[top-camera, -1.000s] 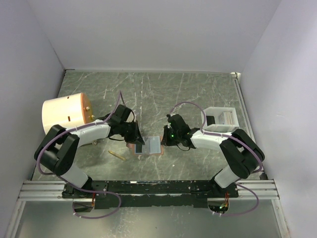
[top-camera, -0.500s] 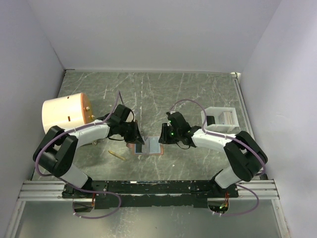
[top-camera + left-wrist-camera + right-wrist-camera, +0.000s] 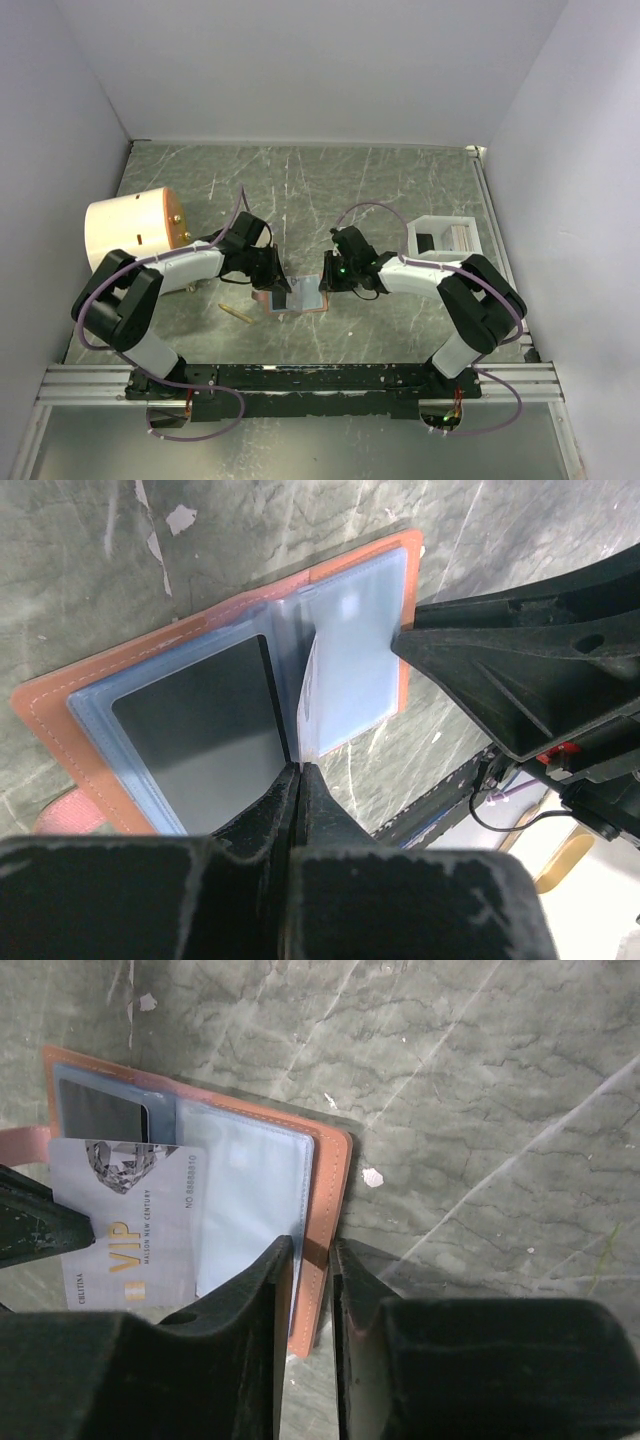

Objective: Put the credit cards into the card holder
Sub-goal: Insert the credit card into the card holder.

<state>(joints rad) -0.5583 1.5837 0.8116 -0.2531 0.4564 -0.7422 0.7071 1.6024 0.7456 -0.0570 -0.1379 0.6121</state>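
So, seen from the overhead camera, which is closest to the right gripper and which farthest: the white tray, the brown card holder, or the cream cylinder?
1. card holder, right at the right gripper, mid-table.
2. white tray, behind it to the right.
3. cream cylinder, far over on the left.

Top external: mounted high behind my bases, looks down and forward over the whole table (image 3: 400,180), far off, both my arms in frame. Left wrist: very close, aimed down along my left gripper (image 3: 298,772) at the open card holder (image 3: 100,670). Right wrist: just as close, looks down past my right gripper (image 3: 312,1248) onto the holder's right edge. All three views share the card holder.
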